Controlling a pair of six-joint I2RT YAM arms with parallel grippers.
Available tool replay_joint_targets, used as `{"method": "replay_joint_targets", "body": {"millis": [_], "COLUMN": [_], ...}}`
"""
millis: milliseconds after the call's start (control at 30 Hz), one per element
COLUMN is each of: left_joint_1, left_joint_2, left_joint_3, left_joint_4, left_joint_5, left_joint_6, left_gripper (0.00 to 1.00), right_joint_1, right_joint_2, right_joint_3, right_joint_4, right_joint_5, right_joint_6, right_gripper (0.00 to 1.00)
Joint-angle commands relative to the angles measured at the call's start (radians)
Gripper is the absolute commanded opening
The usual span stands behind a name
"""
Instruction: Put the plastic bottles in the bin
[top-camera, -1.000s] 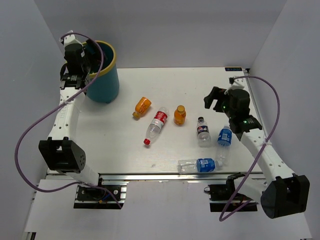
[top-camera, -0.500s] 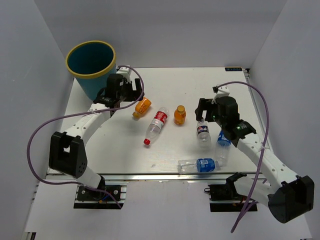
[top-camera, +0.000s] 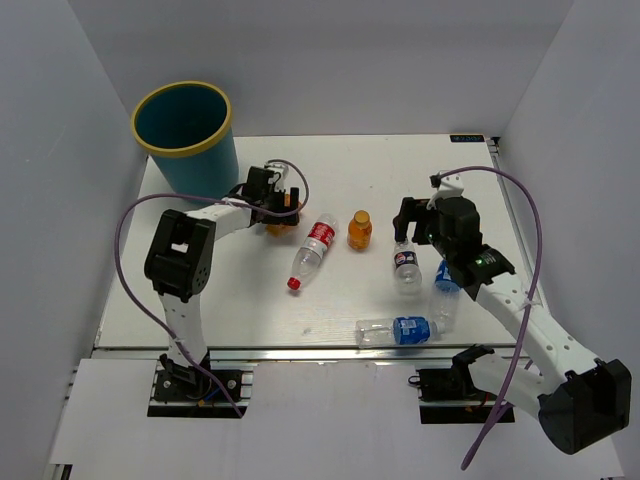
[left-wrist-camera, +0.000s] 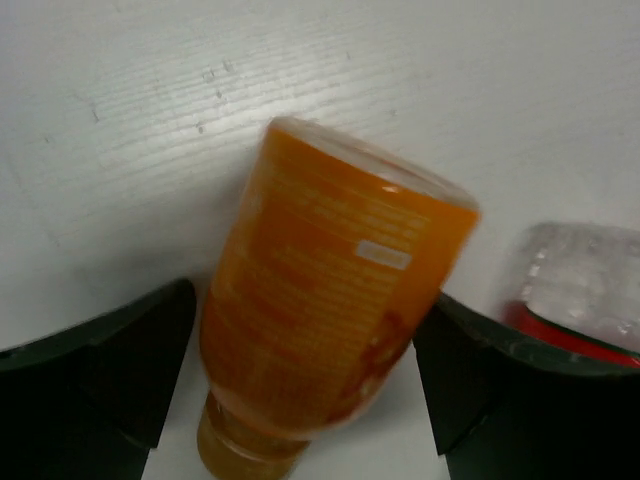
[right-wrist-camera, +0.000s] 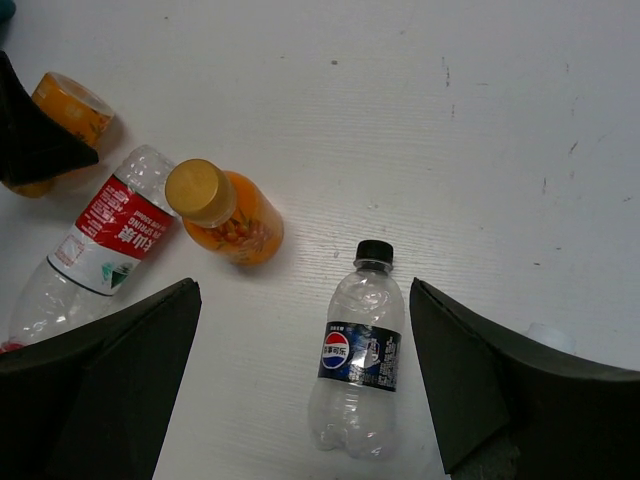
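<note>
Several plastic bottles lie on the white table. My left gripper (top-camera: 281, 204) is open and straddles an orange bottle (left-wrist-camera: 330, 290) lying on its side, a finger (left-wrist-camera: 110, 370) on each flank. My right gripper (top-camera: 410, 226) hangs open over a clear bottle with a black cap and dark blue label (right-wrist-camera: 360, 365), which lies well below its fingers (right-wrist-camera: 500, 390). An upright orange bottle (top-camera: 360, 229) and a red-labelled bottle (top-camera: 315, 250) sit between the arms. The teal bin (top-camera: 190, 160) with a yellow rim stands at the far left.
Two blue-labelled clear bottles (top-camera: 448, 290) (top-camera: 400, 330) lie near the right arm's forearm, toward the front edge. The red-labelled bottle (left-wrist-camera: 580, 290) is just right of my left gripper's finger. Grey walls close in the table at the back and sides.
My left arm has swung from above the bin down to the lying orange bottle. My right gripper has shifted left and now hangs over the dark-labelled bottle.
</note>
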Motion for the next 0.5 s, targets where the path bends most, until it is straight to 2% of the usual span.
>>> {"method": "replay_joint_targets", "body": {"millis": [0,67,167,233,333,467], "left_joint_1": [-0.005,-0.005,-0.005,-0.005,-0.005,-0.002], "left_joint_2": [0.033,0.047,0.026,-0.032,-0.150,-0.282], "left_joint_3": [0.079,0.102,0.116,0.120,0.130,0.220], "left_joint_4": [-0.014,-0.024,-0.025,-0.022,-0.007,-0.062], "left_joint_5": [-0.010,-0.013,-0.045,-0.072,-0.095,-0.323], "left_joint_6": [0.017,0.010,0.001,0.000,0.004,-0.013], "left_gripper": [0.97,0.90,0.63,0.50,0.48,0.48], "right_joint_1": [0.006,0.006,0.004,0.006,0.006,0.006], "right_joint_2": [0.013,0.015,0.007,0.001,-0.008,-0.014], "right_joint_3": [-0.010,-0.010,-0.013,-0.020,-0.028,-0.044], "right_joint_4": [0.053,0.053,0.058,0.065,0.079,0.104], "right_joint_5": [0.025,0.039,0.043,0.037,0.031,0.024], "right_joint_6": [-0.021,-0.021,-0.021,-0.021,-0.021,-0.023], "right_gripper": [0.89,0.89,0.89,0.89,0.89,0.90]}}
